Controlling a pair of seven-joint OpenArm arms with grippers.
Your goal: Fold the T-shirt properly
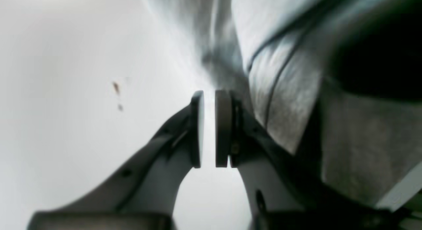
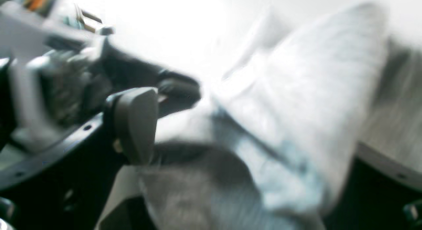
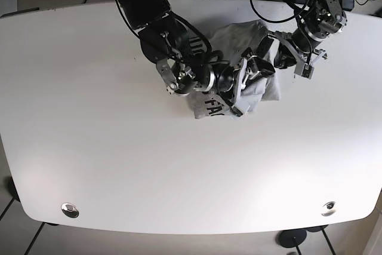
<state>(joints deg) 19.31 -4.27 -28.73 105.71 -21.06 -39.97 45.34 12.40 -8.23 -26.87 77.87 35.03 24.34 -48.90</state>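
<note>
T-shirt (image 3: 253, 88): one, grey, bunched up
Table (image 3: 119, 165): one, white
Arms: two
Grippers: two, left gripper (image 1: 209, 129) and right gripper (image 3: 242, 91)
Round fittings in the table: two, near the front corners

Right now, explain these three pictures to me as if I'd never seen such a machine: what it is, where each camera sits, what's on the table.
This is a robot with two arms working over a white table. The base view looks straight down on it. The other two cameras sit on the wrists, looking along each gripper.

A grey T-shirt, bunched up and not yet folded, lies near the far edge.

The left gripper, on the right side of the base view, shows two flat pads nearly together with a narrow gap and no cloth between them; the shirt lies right beside it.

The right gripper is at the shirt, and cloth fills its blurred view. It is open and does not grip the fabric.

The table also shows two small metal fittings near its front edge.
</note>
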